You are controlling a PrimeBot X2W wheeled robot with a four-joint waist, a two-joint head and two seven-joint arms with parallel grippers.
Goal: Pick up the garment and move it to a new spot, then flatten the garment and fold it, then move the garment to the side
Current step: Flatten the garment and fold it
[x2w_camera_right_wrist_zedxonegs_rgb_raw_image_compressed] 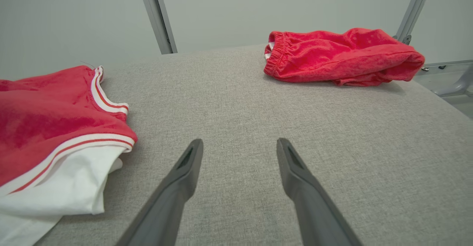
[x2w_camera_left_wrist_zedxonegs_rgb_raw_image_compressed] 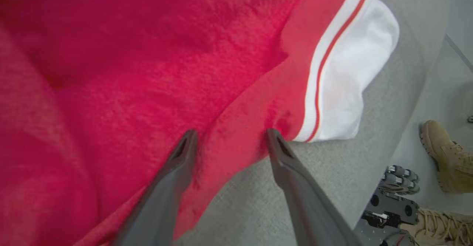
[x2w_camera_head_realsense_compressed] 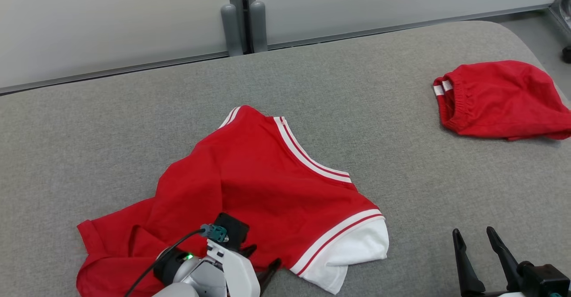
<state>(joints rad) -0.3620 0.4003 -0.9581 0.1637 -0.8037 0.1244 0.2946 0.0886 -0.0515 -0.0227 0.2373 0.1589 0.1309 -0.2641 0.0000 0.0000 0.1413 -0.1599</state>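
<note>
1. The red jersey lies rumpled on the grey padded table, near the middle of the robot's side. Its white-striped neckline points away, and a white sleeve flops out to the robot's right.
2. The left gripper is down at the jersey's near edge, fingers spread wide, with a ridge of red cloth bulging up between them.
3. The tips look to be pressing into the fabric. The wrist view is blurred that close, though, so touching or just above is hard to call.
4. Nothing is pinched there: the jaws stand well apart, straddling the fold.
5. At the near right, the right gripper has its two dark fingers spread over bare grey table. It holds nothing and sits apart from the white sleeve.
6. At the far right, a pair of red shorts lies bunched, elastic waistband turned toward the jersey and well apart from it.
7. Past the table's edge in the left wrist view, a person's tan boots stand on the floor.
</note>
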